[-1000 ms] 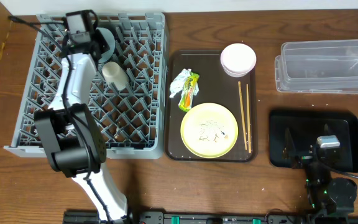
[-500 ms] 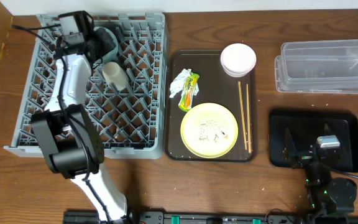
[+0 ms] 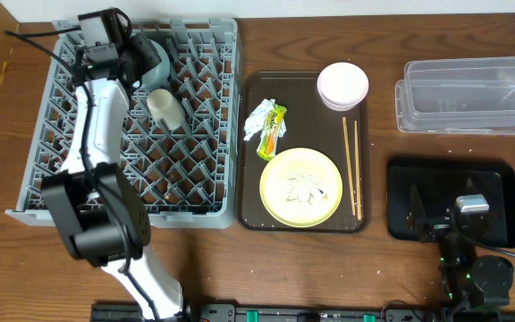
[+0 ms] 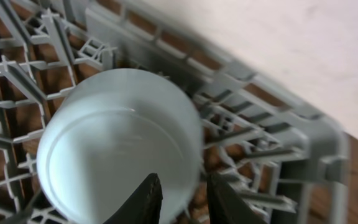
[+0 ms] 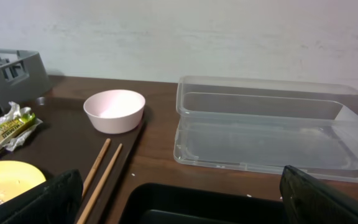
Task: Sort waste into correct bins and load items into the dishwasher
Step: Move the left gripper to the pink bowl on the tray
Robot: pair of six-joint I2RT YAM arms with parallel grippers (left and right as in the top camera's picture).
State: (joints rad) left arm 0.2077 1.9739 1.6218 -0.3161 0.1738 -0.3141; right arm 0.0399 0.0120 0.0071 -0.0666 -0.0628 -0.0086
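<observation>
The light blue bowl point(image 3: 156, 59) point(image 4: 117, 143) lies on its side among the pegs at the back of the grey dishwasher rack point(image 3: 195, 170) point(image 4: 278, 130). My left gripper point(image 3: 135, 59) point(image 4: 182, 194) straddles its rim with the jaws slightly apart, open. A small white cup point(image 3: 164, 105) stands in the rack nearby. The white bowl point(image 3: 342, 85) point(image 5: 114, 111), chopsticks point(image 3: 351, 165) point(image 5: 101, 174), the yellow plate point(image 3: 300, 186) with rice scraps and the wrapper point(image 3: 266, 125) point(image 5: 5, 127) lie on the brown tray. My right gripper point(image 3: 445, 201) point(image 5: 182, 199) hangs wide open over the black tray point(image 3: 499, 174).
The brown serving tray point(image 3: 257, 219) lies between the rack and the bins. The clear tub point(image 3: 468, 94) point(image 5: 272, 127) stands at the back right, just behind the black tray. A wall runs along the table's far edge.
My left gripper has shifted toward the rack's back left corner at the blue bowl, and its jaws have eased apart. The right arm has not moved.
</observation>
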